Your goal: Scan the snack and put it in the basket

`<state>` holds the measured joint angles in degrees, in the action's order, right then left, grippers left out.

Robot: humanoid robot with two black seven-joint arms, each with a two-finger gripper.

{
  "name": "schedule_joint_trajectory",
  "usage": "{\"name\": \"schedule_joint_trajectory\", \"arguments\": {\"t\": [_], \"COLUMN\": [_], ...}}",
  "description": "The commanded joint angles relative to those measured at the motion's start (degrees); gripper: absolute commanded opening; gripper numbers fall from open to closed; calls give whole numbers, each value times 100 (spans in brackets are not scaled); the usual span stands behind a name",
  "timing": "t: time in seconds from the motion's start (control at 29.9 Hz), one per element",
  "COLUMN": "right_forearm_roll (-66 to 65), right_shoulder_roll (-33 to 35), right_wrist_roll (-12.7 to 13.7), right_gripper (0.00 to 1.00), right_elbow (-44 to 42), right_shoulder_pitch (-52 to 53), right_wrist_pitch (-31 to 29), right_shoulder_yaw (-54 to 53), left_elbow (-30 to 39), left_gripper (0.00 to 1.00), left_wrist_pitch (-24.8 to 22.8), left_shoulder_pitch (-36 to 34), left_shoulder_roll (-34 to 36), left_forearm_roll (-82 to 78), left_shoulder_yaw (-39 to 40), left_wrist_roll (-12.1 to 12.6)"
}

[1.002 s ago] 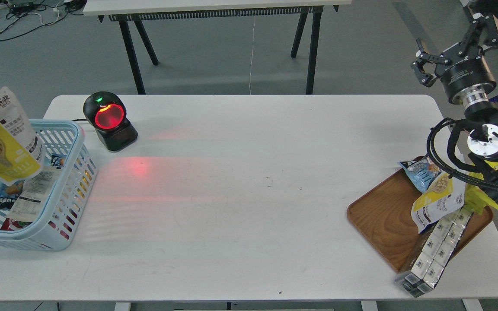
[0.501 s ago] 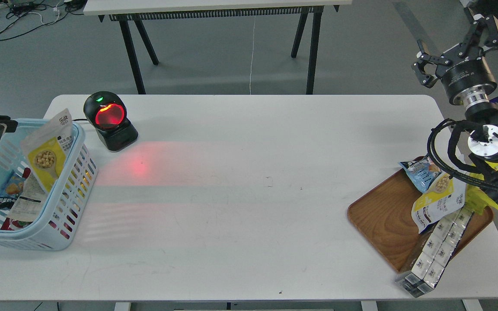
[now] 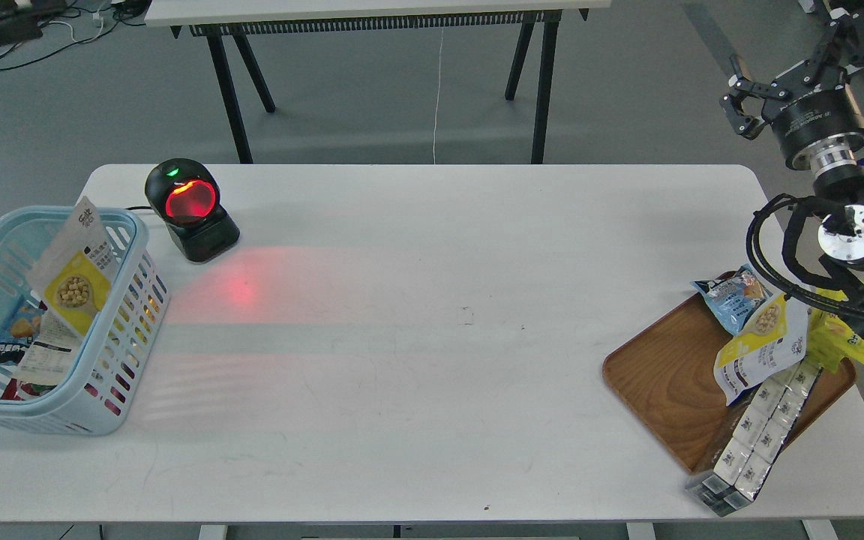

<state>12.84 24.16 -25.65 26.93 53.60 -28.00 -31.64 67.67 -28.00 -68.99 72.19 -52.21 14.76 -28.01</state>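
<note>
A yellow-and-white snack pouch (image 3: 72,277) is leaning upright inside the light blue basket (image 3: 128,300) at the worktop's (image 3: 432,337) left edge, beside the glowing barcode scanner (image 3: 188,208). The right gripper (image 3: 796,64) is hovering with fingers spread, holding nothing, beyond the far right corner; the left gripper is in view at the top left corner. The pouch is looking light, soft and crinkly, likely best pinched at its flat top seal.
</note>
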Motion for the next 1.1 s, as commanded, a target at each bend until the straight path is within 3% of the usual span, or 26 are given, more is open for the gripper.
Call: {"name": "schedule_joint_trajectory", "arguments": {"t": [0.0, 0.2, 0.3, 0.37, 0.57, 0.8, 0.97, 1.07], "right_forearm_roll": [-1, -1, -1, -1, 8, 8, 34, 61], "right_shoulder_roll": [19, 10, 10, 10, -60, -130, -271, -403], "right_wrist_roll": [-10, 34, 51, 60, 209, 473, 895, 939], "right_gripper": [99, 99, 99, 99, 99, 99, 99, 99], "right_elbow": [-4, -4, -4, -4, -21, -144, -153, -153], "right_shoulder_pitch": [107, 203, 239, 239, 230, 213, 186, 142], "right_wrist_pitch": [0, 0, 0, 0, 0, 0, 0, 0], "right_shoulder_yaw": [-105, -246, -281, -369, -720, -1081, -1344, -1485], "left_elbow": [-1087, -3222, -3944, -4331, -4535, -4877, -4948, -4966], "left_gripper": [100, 100, 100, 100, 100, 100, 100, 100], "left_wrist_pitch": [0, 0, 0, 0, 0, 0, 0, 0], "left_shoulder_pitch": [17, -36, -53, -53, -10, 157, 534, 763], "left_shoulder_roll": [-801, -2295, -2806, -3096, -3738, -4380, -4775, -4890], "left_forearm_roll": [1526, 3127, 3593, 3866, 4604, 5554, 6282, 6705], "left_shoulder_yaw": [133, 168, 474, 790, 1555, 1653, 1767, 1873], "left_wrist_roll": [1, 1, 1, 136, 971, 1104, 1569, 1614]}}
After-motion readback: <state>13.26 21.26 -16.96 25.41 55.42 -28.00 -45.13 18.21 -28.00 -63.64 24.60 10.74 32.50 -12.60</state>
